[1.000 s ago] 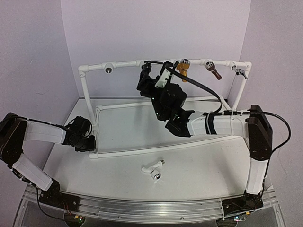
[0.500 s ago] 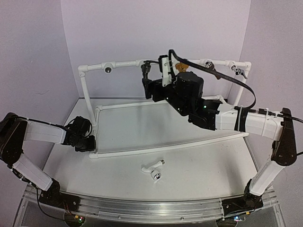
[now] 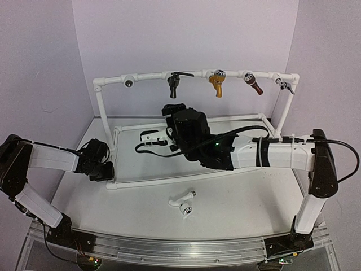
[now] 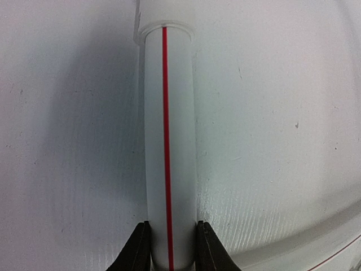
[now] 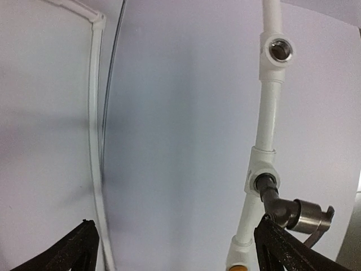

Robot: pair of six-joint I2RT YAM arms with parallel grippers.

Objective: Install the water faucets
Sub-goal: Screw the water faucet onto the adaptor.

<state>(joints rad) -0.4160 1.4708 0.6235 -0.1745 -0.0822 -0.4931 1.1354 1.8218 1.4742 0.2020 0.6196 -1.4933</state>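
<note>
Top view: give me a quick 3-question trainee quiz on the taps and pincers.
1. True or false: the black tap hangs from the top rail.
2. Where is the white tap? A screwed into the rail; B lying on the table; C out of view.
3. Fill in: the left pincer is clamped on a white ____ with a red stripe.
Key: 1 true; 2 B; 3 pipe.

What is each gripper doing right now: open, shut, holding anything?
Left gripper: shut on the white frame pipe.
Right gripper: open, holding nothing.
</note>
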